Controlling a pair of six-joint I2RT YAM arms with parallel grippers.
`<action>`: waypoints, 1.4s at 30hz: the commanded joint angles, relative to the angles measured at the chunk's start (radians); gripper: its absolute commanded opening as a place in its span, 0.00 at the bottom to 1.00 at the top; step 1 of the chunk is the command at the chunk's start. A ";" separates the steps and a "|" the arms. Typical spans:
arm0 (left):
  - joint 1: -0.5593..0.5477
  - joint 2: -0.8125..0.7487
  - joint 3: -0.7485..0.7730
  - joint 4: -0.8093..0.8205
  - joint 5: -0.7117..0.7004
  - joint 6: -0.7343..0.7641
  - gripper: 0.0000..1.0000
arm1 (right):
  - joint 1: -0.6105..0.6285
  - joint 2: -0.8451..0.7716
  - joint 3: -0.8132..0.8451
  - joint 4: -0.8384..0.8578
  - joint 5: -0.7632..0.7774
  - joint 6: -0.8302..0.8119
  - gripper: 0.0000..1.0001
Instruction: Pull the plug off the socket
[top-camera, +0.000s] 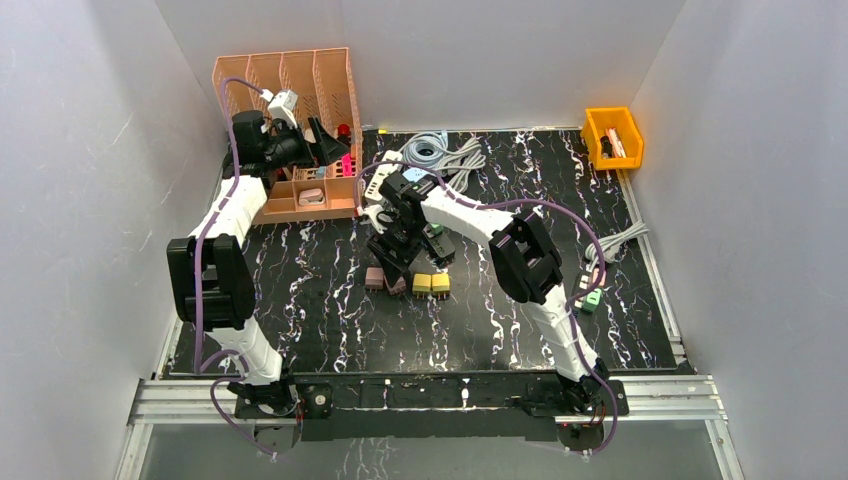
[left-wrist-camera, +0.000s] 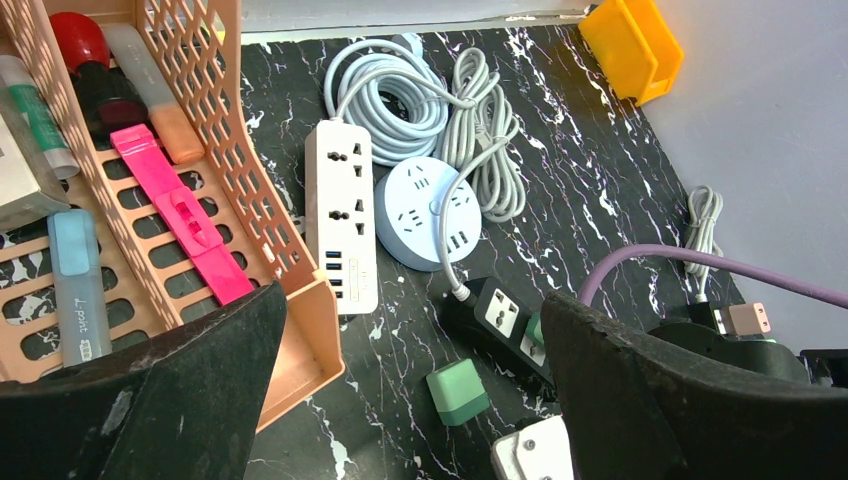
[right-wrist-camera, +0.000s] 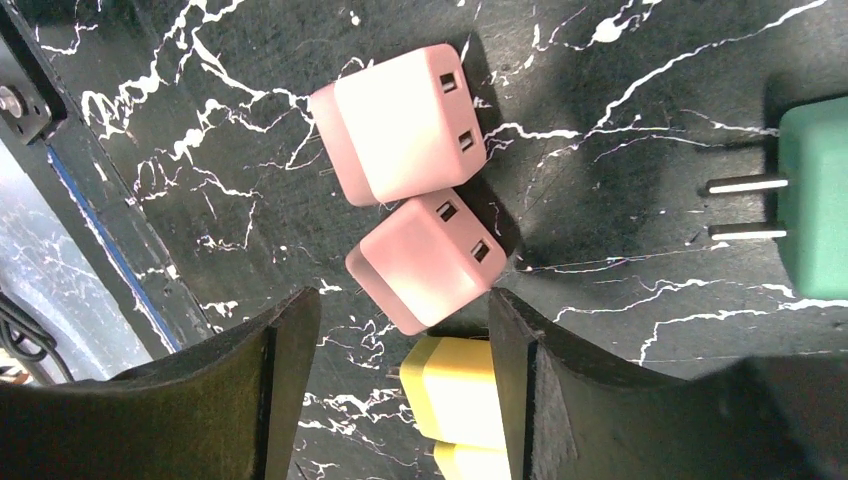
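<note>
Looking from above: left gripper (top-camera: 325, 140) at the orange rack (top-camera: 290, 80), right gripper (top-camera: 392, 265) low over the table (top-camera: 300, 320). Left wrist: spread wide, empty; black socket strip (left-wrist-camera: 500, 325) beyond. Right wrist: jaws parted around pink plug (right-wrist-camera: 425, 262), lying free on the table.

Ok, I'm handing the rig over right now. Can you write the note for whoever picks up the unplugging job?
Left end effector: open, empty, beside the orange organizer.
Right end effector: open, holding nothing, low over the pink adapters lying loose on the table.
Also loose: yellow adapters and a green plug, prongs bare.
Black power strip: something green seems plugged into it, partly hidden.
Done: several plugs are out.
Left: check the black strip and pull whatever sits in it.
</note>
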 joint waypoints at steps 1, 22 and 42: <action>0.009 -0.057 -0.001 0.020 0.028 0.004 0.98 | -0.006 -0.046 0.008 0.026 0.025 0.023 0.68; 0.013 -0.065 -0.010 0.027 0.034 0.001 0.98 | -0.014 -0.102 -0.162 0.139 -0.007 0.097 0.68; 0.016 -0.068 -0.010 0.013 0.025 0.015 0.98 | -0.015 -0.053 -0.168 0.222 0.051 0.247 0.46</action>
